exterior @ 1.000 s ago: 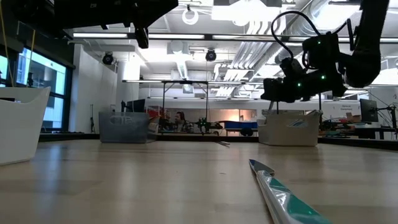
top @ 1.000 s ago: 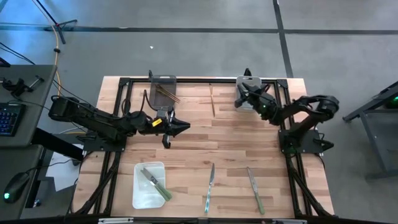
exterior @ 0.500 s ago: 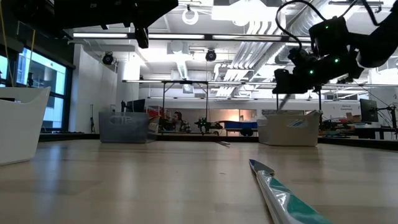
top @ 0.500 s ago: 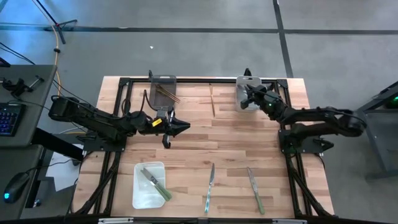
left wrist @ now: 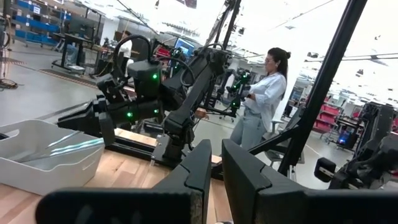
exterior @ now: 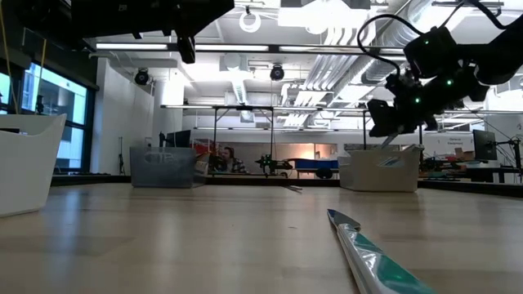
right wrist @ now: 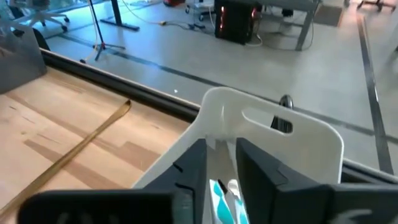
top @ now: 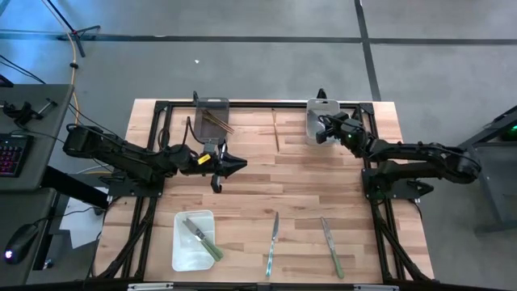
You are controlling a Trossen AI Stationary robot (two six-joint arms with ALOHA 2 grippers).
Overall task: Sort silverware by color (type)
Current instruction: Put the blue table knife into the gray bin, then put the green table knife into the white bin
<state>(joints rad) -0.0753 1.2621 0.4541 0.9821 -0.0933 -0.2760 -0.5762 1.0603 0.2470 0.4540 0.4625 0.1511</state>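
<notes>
Right gripper point(top: 327, 129) over white rectangular plastic bin point(top: 321, 107) at table's far edge, fingers clamped on pale-teal silvery utensil point(right wrist: 219, 191). Left gripper point(top: 241, 166) waits mid-table, fingers nearly together, empty.

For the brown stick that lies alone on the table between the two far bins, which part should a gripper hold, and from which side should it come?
Probably grip the brown stick near its middle, coming straight down from above. It lies flat on the wooden table, running front to back, so the fingers should close across its thin width, from left and right.
</notes>
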